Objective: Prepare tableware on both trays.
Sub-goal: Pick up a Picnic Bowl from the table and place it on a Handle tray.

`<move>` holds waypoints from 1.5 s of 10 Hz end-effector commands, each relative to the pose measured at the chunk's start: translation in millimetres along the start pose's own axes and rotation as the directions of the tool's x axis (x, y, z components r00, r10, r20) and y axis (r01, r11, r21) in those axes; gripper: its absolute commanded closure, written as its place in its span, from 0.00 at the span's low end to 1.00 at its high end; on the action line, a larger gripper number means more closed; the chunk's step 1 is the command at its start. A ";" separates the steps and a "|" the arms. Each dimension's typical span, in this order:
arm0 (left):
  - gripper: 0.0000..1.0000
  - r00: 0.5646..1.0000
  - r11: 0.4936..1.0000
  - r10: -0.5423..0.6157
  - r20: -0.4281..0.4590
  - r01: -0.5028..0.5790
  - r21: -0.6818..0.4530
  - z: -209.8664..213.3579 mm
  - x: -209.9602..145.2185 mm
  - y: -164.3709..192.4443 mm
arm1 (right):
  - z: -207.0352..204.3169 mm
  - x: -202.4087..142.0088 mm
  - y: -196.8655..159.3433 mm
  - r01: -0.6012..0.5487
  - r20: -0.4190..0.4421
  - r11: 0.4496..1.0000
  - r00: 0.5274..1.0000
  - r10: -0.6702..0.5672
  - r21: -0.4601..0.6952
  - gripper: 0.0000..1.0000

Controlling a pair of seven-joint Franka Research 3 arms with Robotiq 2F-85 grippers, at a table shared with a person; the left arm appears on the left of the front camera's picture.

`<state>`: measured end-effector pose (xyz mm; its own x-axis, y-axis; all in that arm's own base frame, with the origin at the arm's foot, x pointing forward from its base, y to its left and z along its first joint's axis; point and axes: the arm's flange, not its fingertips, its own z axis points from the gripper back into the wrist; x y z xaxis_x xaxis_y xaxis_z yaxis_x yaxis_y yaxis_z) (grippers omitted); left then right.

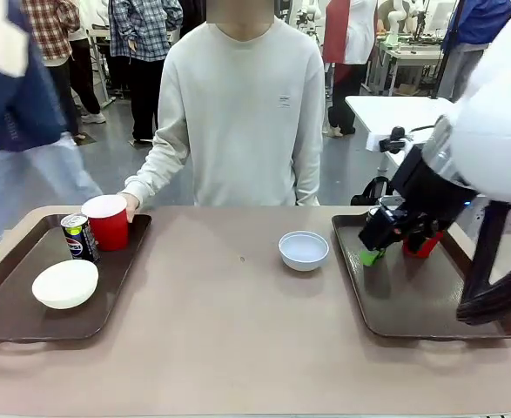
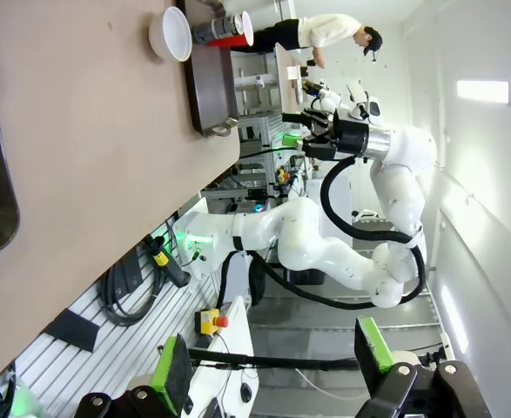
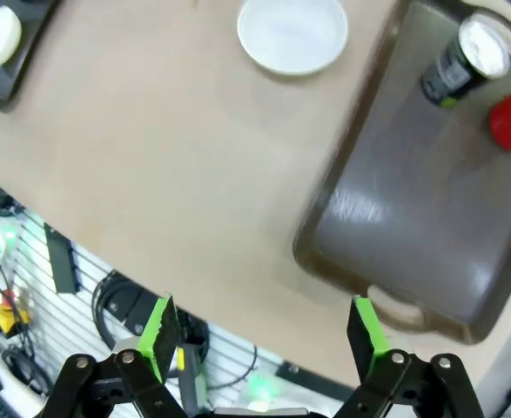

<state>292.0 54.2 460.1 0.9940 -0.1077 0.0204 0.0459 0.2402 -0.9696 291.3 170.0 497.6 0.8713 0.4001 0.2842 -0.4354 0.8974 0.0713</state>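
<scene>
Greyish-white bowl (image 1: 304, 250) sits on the bench (image 1: 238, 340), near the right hand's (image 3: 262, 333) left, outside the right tray (image 1: 429, 306). Right hand hovers over that tray, open and empty; it is nearer. Left hand (image 2: 272, 367) open, well apart.

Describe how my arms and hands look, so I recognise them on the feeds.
The right arm has a white, rounded shell, a black wrist section and a thick black cable looping alongside. Both the right hand and left hand are black with bright green finger pads.
</scene>
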 end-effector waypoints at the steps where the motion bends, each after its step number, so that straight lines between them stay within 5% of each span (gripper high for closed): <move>1: 0.00 1.000 1.000 -0.026 0.005 0.026 -0.016 0.8 0.1 0.4 | -12.7 74.8 22.3 0.024 0.046 0.992 0.999 -0.019 -0.122 0.00; 3: 0.00 1.000 1.000 -0.026 0.005 0.026 -0.016 0.8 0.1 0.4 | -23.8 141.1 18.5 0.143 0.003 0.988 0.990 -0.143 -0.059 0.00; 4: 0.00 1.000 1.000 -0.026 0.005 0.026 -0.016 0.8 0.1 0.4 | -27.8 157.9 14.9 0.108 -0.038 0.991 0.994 -0.105 0.081 0.00; 5: 0.00 1.000 1.000 -0.026 0.005 0.026 -0.016 0.8 0.1 0.4 | -18.9 99.2 23.5 0.054 0.040 0.997 0.998 -0.052 -0.048 0.00; 7: 0.00 1.000 1.000 -0.026 0.005 0.026 -0.016 0.8 0.1 0.4 | -18.9 99.2 23.5 0.054 0.040 0.997 0.998 -0.052 -0.048 0.00; 9: 0.00 1.000 1.000 -0.026 0.005 0.026 -0.016 0.8 0.1 0.4 | -43.5 141.5 11.8 0.136 0.033 0.989 0.990 -0.134 -0.059 0.00; 11: 0.00 1.000 1.000 -0.026 0.005 0.026 -0.016 0.8 0.1 0.4 | -95.2 176.6 -13.2 0.269 -0.090 0.960 0.957 -0.275 -0.072 0.00; 15: 0.00 1.000 1.000 -0.026 0.005 0.026 -0.016 0.8 0.1 0.4 | -147.7 210.1 -25.9 0.321 -0.151 0.940 0.929 -0.337 -0.120 0.00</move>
<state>292.3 54.5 459.6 0.9940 -0.1076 0.0206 0.0461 0.2396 -0.9698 510.4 245.7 403.1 0.9885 0.1154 0.0972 -0.1222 0.9903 0.0665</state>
